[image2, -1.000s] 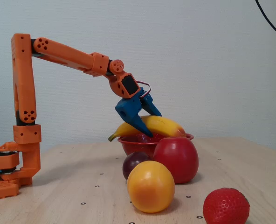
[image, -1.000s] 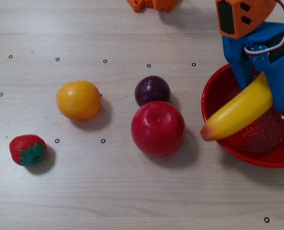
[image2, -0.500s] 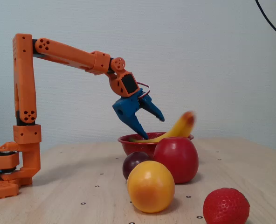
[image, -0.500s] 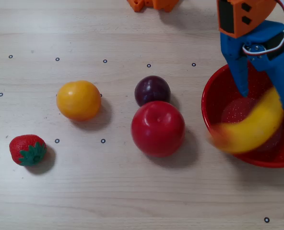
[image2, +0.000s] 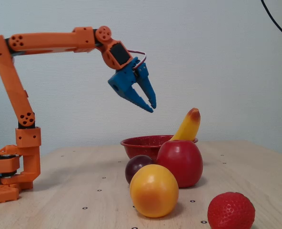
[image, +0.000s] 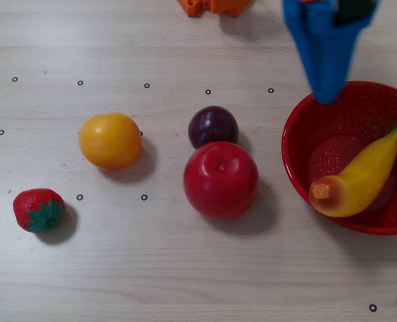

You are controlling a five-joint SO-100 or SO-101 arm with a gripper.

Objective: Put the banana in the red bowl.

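Note:
The banana [image: 363, 180] lies in the red bowl [image: 299, 134] at the right of the overhead view. Its green stem points to the upper right and its reddish-orange end rests against the bowl's lower left wall. In the fixed view the banana [image2: 187, 126] sticks up out of the red bowl [image2: 138, 143], orange end on top. My blue gripper [image: 327, 94] hovers above the bowl's far left rim and is clear of the banana. In the fixed view the gripper [image2: 151, 108] points down with its fingertips nearly together and holds nothing.
A red apple [image: 220, 179] and a dark plum [image: 212, 125] sit just left of the bowl. An orange round fruit [image: 109, 139] and a strawberry [image: 38, 209] lie further left. The arm's orange base [image2: 7, 171] stands at the fixed view's left.

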